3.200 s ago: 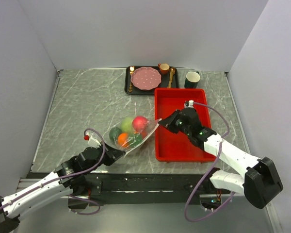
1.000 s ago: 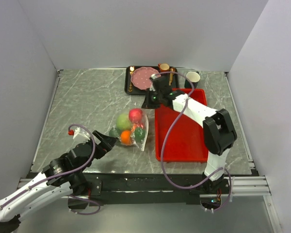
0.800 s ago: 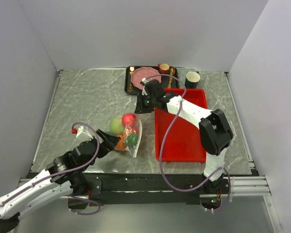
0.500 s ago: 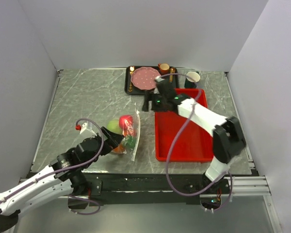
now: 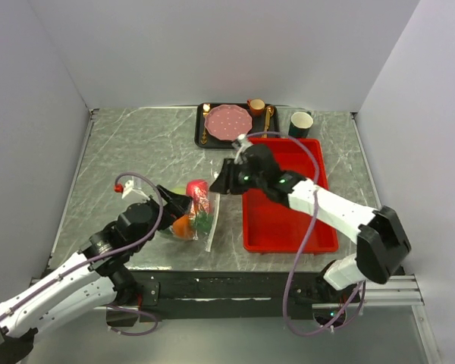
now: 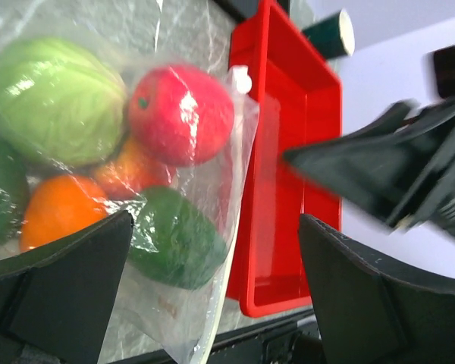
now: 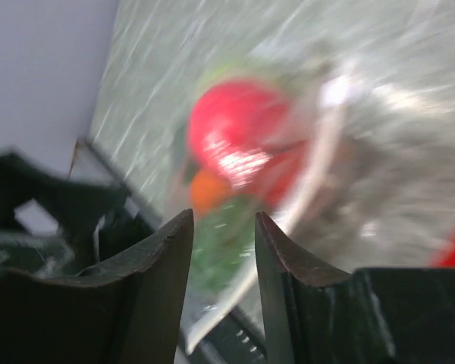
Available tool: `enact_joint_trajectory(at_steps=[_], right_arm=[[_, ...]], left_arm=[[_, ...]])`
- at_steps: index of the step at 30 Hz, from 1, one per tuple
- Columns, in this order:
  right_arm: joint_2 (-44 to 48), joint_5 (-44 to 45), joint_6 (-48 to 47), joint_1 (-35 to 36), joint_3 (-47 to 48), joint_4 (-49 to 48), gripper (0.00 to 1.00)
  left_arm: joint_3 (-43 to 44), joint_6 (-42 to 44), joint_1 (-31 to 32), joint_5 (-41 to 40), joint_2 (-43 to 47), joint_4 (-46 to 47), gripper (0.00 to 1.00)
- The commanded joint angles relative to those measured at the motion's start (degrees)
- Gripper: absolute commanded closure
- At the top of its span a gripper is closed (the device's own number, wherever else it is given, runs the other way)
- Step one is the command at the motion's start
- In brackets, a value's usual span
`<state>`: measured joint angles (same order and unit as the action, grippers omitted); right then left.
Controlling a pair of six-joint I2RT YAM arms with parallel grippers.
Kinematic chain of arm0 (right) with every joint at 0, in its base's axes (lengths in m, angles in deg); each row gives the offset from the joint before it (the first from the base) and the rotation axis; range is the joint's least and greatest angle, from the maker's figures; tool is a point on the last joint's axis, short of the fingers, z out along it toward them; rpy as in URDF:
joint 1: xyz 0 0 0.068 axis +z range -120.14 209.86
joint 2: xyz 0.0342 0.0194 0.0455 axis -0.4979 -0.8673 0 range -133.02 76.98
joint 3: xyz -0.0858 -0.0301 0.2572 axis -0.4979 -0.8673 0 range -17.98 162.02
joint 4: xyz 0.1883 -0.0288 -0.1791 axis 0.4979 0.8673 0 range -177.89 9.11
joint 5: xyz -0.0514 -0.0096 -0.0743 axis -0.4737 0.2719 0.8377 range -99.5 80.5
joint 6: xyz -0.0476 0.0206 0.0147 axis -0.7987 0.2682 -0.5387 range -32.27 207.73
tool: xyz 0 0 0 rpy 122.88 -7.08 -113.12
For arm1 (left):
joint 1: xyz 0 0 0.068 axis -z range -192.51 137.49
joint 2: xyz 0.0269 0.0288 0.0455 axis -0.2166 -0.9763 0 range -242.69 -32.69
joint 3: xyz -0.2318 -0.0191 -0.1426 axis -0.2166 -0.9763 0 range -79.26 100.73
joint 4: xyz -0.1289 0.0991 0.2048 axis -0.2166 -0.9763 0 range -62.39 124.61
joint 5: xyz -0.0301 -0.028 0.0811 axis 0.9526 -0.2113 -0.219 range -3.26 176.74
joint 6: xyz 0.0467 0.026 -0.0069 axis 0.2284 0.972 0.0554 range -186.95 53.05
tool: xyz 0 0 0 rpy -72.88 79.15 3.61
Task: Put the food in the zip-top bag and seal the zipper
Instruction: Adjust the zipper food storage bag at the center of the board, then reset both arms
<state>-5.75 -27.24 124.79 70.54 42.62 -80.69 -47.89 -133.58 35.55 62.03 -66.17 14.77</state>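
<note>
the food [image 6: 180,114] sits inside the zip-top bag [image 5: 205,227], which lies by the near edge of the surface, just left of the red tray [image 5: 288,220]. the left hand [image 6: 216,227] gapes wide around the bag, gripping nothing. the right hand [image 7: 222,220], narrowly parted and empty, hovers at the bag's far end. we judge sealing comes next: pinch the zipper [image 5: 214,224] at its far end and run along it while the left hand steadies the bag. a second ago the right hand was nearer the pink plate [image 5: 227,121], and the left hand was short of the bag.
</note>
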Motion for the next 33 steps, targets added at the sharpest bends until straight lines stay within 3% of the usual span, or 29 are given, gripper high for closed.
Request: enact_joint_trajectory(at_steps=[1,8,14,19,22,29,33], right_arm=[[-5.93,-4.42,2.57,3.60,0.22,-4.23,0.57],[-13.50,9.73,1.88,2.21,1.98,5.98,0.59],[-8.94,12.11,-4.53,0.89,2.77,5.72,0.55],[-1.47,20.43,-7.44,-0.78,4.27,9.23,0.46],[3.80,26.06,-6.30,-4.37,2.34,12.03,0.43],[16.19,32.93,-8.49,-15.09,-6.98,13.54,0.31],[20.68,37.60,-10.51,-19.58,-10.32,13.98,0.13]], left_arm=[[3.17,1.68,-1.21,-2.45,2.27,-2.57,0.04],[1.15,0.71,-1.73,0.97,0.61,-0.47,0.03],[1.31,2.03,-2.79,5.02,-4.13,2.96,0.03],[4.13,5.19,-5.60,6.60,-7.83,2.00,0.01],[6.24,8.26,-9.10,7.91,-8.63,1.38,0.01],[15.10,21.61,-24.37,18.45,-12.30,1.29,0.01],[19.24,27.15,-35.20,26.44,-19.51,-0.55,0.01]])
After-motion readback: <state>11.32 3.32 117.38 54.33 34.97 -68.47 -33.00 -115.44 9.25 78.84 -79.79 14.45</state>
